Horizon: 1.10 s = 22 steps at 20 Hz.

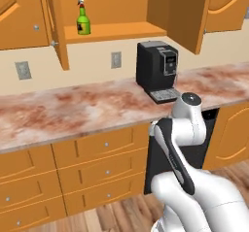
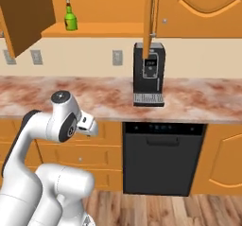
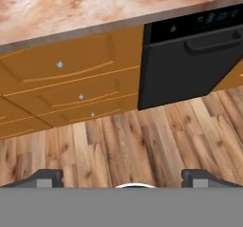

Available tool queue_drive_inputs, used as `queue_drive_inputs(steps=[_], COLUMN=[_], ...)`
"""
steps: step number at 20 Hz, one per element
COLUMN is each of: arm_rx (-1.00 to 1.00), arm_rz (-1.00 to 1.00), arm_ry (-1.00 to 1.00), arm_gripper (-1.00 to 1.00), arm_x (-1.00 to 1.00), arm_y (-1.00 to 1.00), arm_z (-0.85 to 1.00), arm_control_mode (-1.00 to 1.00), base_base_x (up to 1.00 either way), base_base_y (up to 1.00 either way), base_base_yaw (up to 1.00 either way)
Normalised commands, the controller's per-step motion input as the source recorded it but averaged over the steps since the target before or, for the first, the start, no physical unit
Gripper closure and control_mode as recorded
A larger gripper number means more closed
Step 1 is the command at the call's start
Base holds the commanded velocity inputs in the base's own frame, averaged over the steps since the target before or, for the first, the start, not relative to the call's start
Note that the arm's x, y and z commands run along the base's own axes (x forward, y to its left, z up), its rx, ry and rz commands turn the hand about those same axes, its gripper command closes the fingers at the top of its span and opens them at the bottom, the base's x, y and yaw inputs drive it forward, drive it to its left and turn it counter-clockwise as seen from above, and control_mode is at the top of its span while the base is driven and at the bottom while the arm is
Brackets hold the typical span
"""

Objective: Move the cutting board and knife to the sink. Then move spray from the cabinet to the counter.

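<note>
Standing upright on the open cabinet (image 1: 116,31) shelf, upper left of both base views, the spray (image 1: 83,20) looks light, rigid and smooth-walled. Grasp its green body below the red neck. The gripper (image 3: 128,176) is spread wide, empty, aimed floorward.

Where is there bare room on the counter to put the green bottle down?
The counter is bare left of the coffee machine, under the open cabinet that holds the spray. Another bare patch lies right of the machine. It is crowded only where the machine stands.
</note>
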Motion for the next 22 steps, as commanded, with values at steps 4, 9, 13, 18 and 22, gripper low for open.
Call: queue_drive_inputs(steps=[4,9,13,18,22], arm_rx=[0.00,0.00,0.00,0.00,0.00], arm_rz=[0.00,0.00,0.00,0.00,0.00], arm_ry=[0.00,0.00,0.00,0.00,0.00], arm_gripper=[-1.00,-1.00,-1.00,-1.00,-1.00], arm_x=[0.00,0.00,0.00,0.00,0.00], arm_y=[0.00,0.00,0.00,0.00,0.00], arm_z=[0.00,0.00,0.00,0.00,0.00], arm_control_mode=[1.00,1.00,1.00,1.00,1.00], base_base_x=[0.58,0.62,0.59,0.42,0.43], base_base_y=[0.10,0.00,0.00,0.01,0.16], base_base_yaw=[0.21,0.24,0.24,0.08,0.00])
